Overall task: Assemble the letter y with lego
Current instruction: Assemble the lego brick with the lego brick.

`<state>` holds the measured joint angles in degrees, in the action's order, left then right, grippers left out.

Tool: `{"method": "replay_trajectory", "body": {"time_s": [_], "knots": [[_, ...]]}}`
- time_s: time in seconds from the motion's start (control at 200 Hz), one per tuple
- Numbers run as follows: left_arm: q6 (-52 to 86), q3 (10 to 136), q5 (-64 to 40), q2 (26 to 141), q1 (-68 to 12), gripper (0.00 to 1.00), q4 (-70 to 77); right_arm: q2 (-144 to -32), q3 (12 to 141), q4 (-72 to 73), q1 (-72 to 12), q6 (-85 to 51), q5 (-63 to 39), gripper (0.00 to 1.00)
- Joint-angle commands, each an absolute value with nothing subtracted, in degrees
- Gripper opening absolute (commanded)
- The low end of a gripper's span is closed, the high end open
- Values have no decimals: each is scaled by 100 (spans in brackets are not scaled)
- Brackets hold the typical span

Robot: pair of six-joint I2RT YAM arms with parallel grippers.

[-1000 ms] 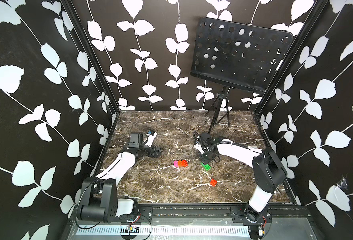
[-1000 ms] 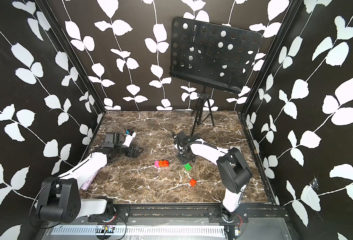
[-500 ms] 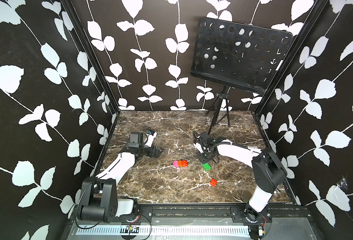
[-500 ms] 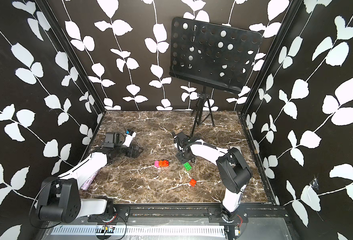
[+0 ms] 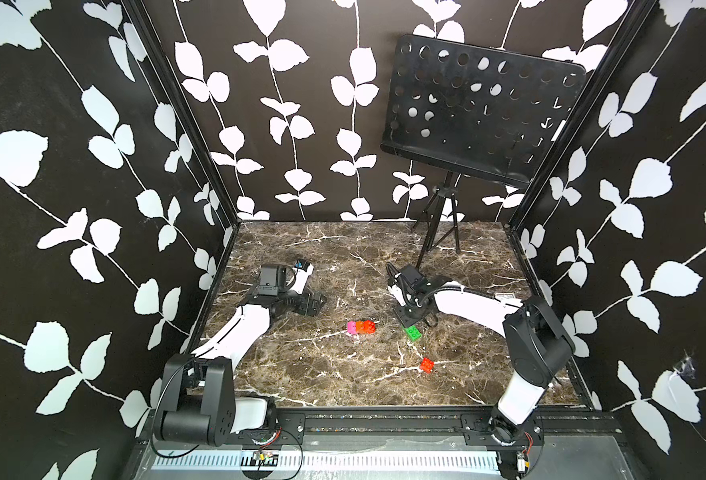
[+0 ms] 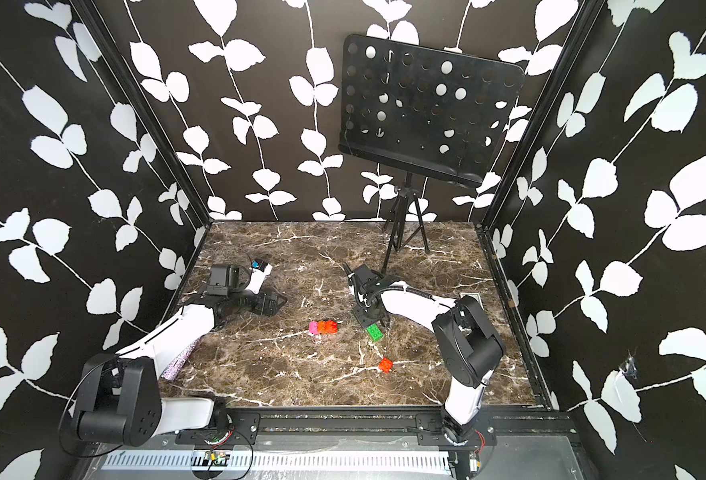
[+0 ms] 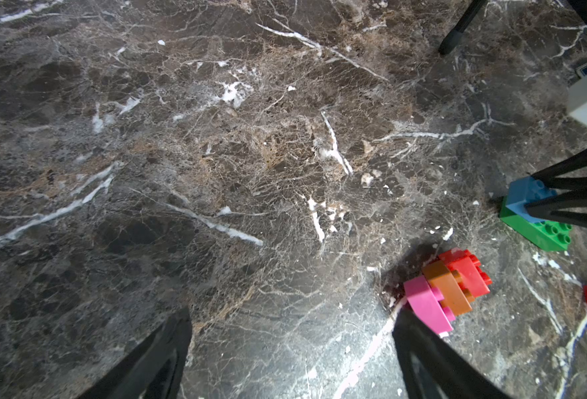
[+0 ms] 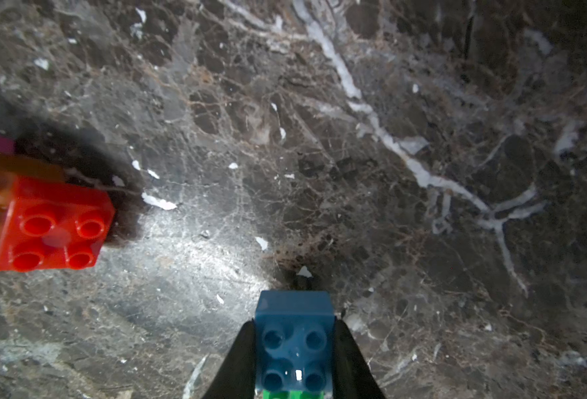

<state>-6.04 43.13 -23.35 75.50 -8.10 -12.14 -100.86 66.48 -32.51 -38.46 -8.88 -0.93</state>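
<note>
Held above the brown marble table (image 5: 343,257), the black left gripper (image 5: 317,300) sits on the left side. Its two fingers (image 7: 167,345) are spread wide, and nothing is between them.

A bit to the right lies a short stack of three small plastic bricks (image 5: 361,327). It is made of a pink brick (image 7: 423,304), an orange brick (image 7: 447,290) and a red brick (image 7: 464,273) pressed together. The stack stands upright on the table. In both top views there is a gap between it and the left gripper.

Further right, the black right gripper (image 5: 408,321) points down. It is closed tight on a small light blue square plastic brick (image 8: 294,338). The blue brick sits on one end of a longer green plastic brick (image 5: 413,332), and the green brick rests on the table. The bumps on its other end are bare.

A little more to the right, nearer the front edge, a second small red square plastic brick (image 5: 427,365) lies all alone.

The letter y is not joined up yet; its bricks are in these three spots.

At the back right stands a black metal music stand with round holes (image 5: 480,112), on thin legs.
</note>
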Motion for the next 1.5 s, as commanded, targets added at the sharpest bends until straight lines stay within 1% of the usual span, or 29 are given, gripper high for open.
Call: {"method": "replay_trajectory", "body": {"time_s": [0.0,0.2,0.355,0.6,0.775,0.855,0.945,1.005,1.095,1.18,1.245,1.37,1.495], "knots": [[-650,4280,-2382,7399,-778,93,-1217,-10211,6354,-3428,-3823,-1066,218,7],[-671,4280,-2373,7376,-780,93,-1238,-10327,6130,-3228,-3836,-1426,-29,6],[-668,4280,-2369,7388,-767,93,-1229,-10154,5766,-3074,-3919,-1533,-49,6],[-662,4280,-2366,7368,-773,93,-1234,-9849,6130,-3466,-3929,-1150,26,7],[-663,4270,-2381,7371,-767,93,-1226,-9688,6241,-3573,-3929,-1156,82,11],[-653,4271,-2387,7366,-766,93,-1229,-9641,6209,-3519,-3929,-1203,81,16],[-651,4267,-2391,7362,-763,93,-1224,-9593,6222,-3509,-3929,-1234,82,32],[-650,4271,-2391,7358,-768,93,-1220,-9522,6238,-3523,-3924,-1238,109,41],[-650,4265,-2391,7366,-772,93,-1220,-9347,6283,-3574,-3929,-1254,159,51],[-642,4271,-2399,7375,-759,93,-1213,-9212,6302,-3668,-3928,-1315,227,55],[-649,4270,-2403,7375,-769,93,-1211,-8865,6220,-3745,-3929,-1409,294,57],[-641,4271,-2407,7374,-771,93,-1211,-8627,5894,-3932,-3929,-1796,384,58],[-626,4267,-2426,7389,-767,93,-1212,-8464,5538,-3930,-4003,-2286,223,58]]}}
